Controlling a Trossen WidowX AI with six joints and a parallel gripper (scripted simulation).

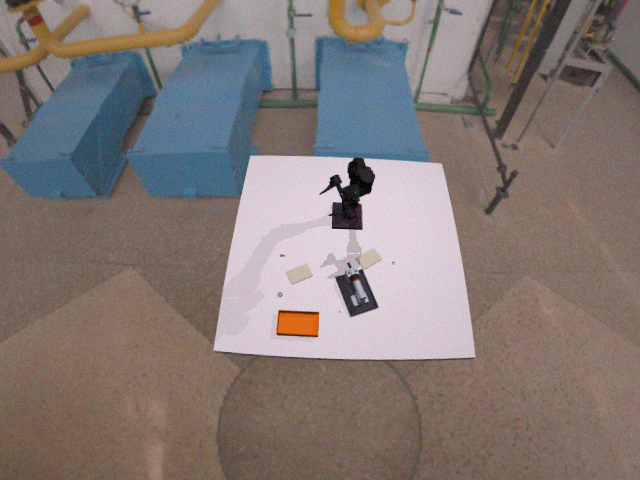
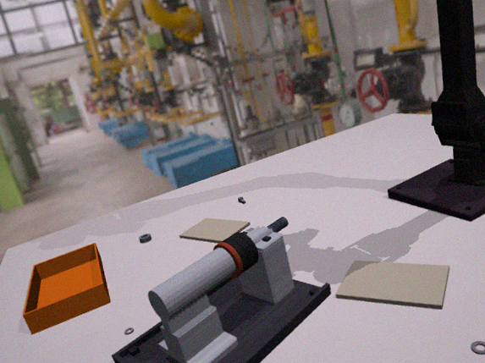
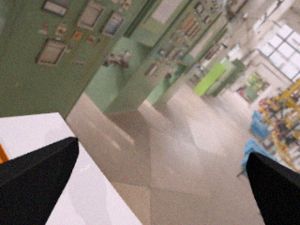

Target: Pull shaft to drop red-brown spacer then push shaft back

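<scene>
The housing [image 1: 358,286] [image 2: 190,281] is a big light grey cylinder on a stepped foot. The red-brown spacer [image 1: 355,279] [image 2: 237,259] sits upright against its end. A wide black spacer [image 2: 246,250] follows, then a grey support block [image 1: 352,271] [image 2: 274,269]. The dark shaft end [image 1: 349,265] [image 2: 279,224] sticks out of the block on the robot's side. The part of the shaft inside the spacers is hidden. All this stands on a dark base plate [image 1: 370,305] [image 2: 268,319]. My gripper [image 1: 325,204] [image 3: 163,153] is open and empty, raised near the arm's base, away from the shaft.
An orange tray [image 1: 298,323] [image 2: 67,284] stands left of the plate. Two beige pads [image 1: 299,273] [image 1: 369,257] [image 2: 213,229] [image 2: 397,285] lie on the white table [image 1: 413,206] [image 2: 363,151]. A nut [image 1: 280,294] [image 2: 145,238], a small bolt [image 2: 241,199] and two washers lie loose.
</scene>
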